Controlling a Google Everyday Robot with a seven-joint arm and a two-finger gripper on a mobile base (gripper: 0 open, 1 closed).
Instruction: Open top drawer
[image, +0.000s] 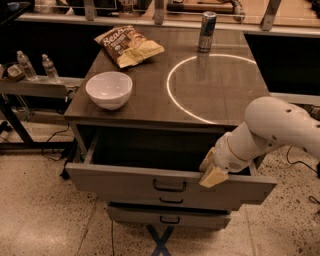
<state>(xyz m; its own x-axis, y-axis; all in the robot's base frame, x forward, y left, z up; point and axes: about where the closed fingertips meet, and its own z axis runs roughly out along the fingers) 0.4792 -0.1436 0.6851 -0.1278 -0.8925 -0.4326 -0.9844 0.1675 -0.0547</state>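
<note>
**Gripper at the open top drawer's rim**

The gripper (211, 170) sits at the upper edge of the top drawer (125, 184), right of its dark handle (169, 186). Clenched or released, I cannot tell. The drawer stands out from under the table (150, 102), which carries a white bowl (109, 89), a chip bag (128, 45) and a can (206, 31).

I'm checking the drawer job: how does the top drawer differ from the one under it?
The top drawer is pulled far out; the middle drawer barely sticks out. The top drawer's dark inside shows; the middle drawer's is hidden. The gripper is at the top drawer's front edge, not the middle drawer's. Both are grey with dark centre handles.
</note>
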